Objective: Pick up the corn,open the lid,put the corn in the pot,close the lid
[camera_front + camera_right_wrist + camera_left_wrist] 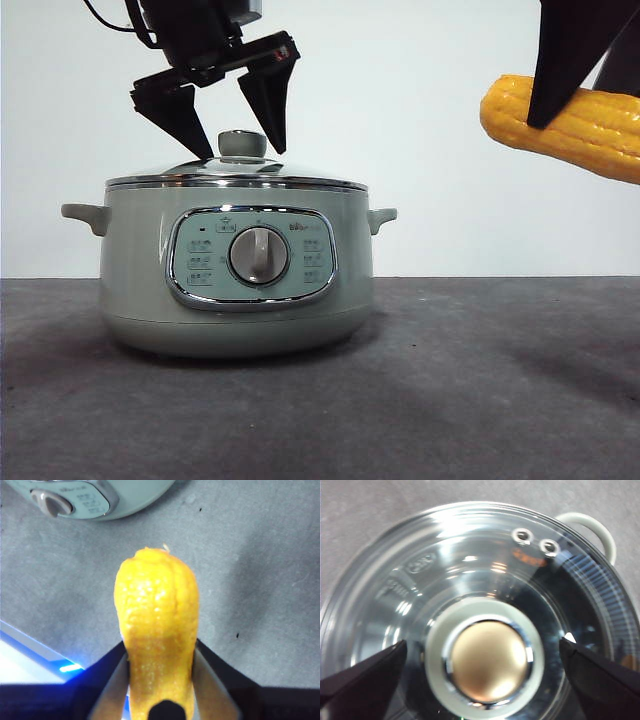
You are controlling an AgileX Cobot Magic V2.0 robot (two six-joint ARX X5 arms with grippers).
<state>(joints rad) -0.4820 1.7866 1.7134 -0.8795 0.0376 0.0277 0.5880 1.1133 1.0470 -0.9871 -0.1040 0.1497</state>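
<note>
Left tool [232, 122] spread wide, straddling pale sage-green knob [484, 660] of domed clear-glass lid [236, 176], seated on wide sage-green electric pot [140, 270] on grey table [480, 390]. Best centred, lowered, then closed. Right tool [159, 655] pinching yellow-orange corn cob [157, 630] aloft beside pot.

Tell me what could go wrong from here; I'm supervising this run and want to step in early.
The left claw is open around the knob of the lid; a shallow grip on that rounded knob could slip, dropping the glass onto the pot. The right claw pinches the corn in mid-air with most of it jutting out, so it may pivot or fall.
</note>
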